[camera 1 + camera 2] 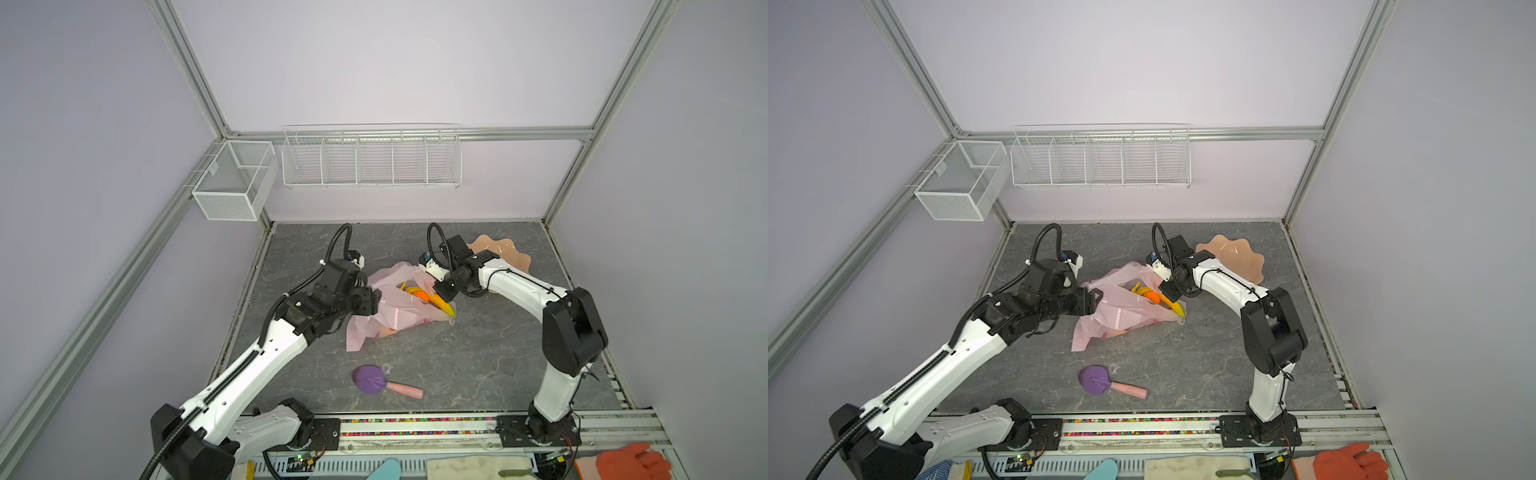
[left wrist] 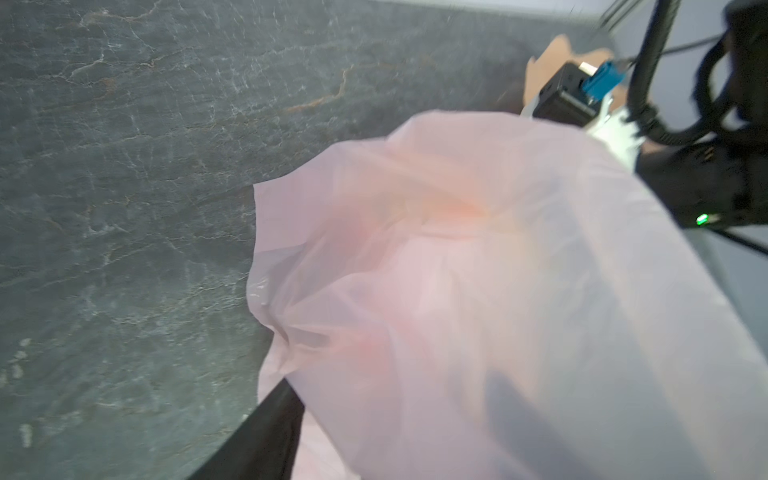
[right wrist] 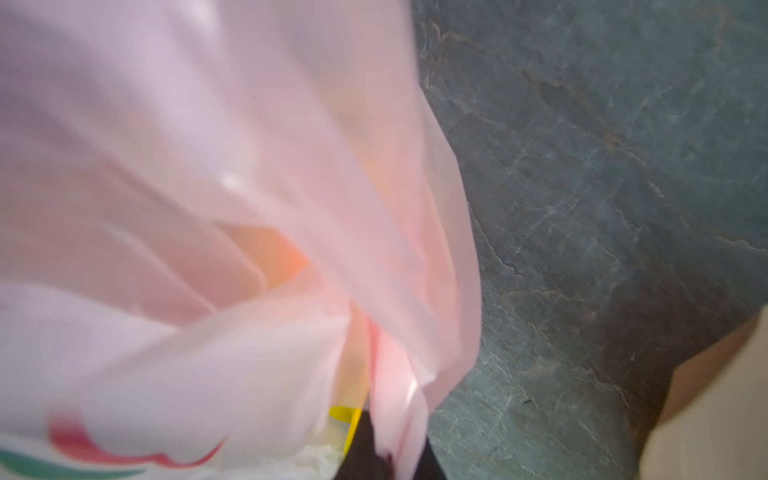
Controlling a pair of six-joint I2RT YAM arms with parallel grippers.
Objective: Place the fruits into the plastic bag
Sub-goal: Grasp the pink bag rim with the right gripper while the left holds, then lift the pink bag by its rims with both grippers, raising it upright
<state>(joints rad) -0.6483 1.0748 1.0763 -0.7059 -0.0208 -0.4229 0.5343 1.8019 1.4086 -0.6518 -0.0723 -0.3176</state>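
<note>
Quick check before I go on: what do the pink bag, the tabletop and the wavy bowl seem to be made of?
Bag: thin translucent plastic film with a slight sheen; it crinkles, and colours inside show through.
Tabletop: dark grey stone look with pale veins, matte; possibly a printed sheet.
Bowl: peach, smooth, with glossy highlights; probably plastic.

Fruits (image 1: 422, 296) in the bag (image 1: 392, 318) — bowl (image 1: 521, 259) behind, tool (image 1: 368, 379) before
</note>
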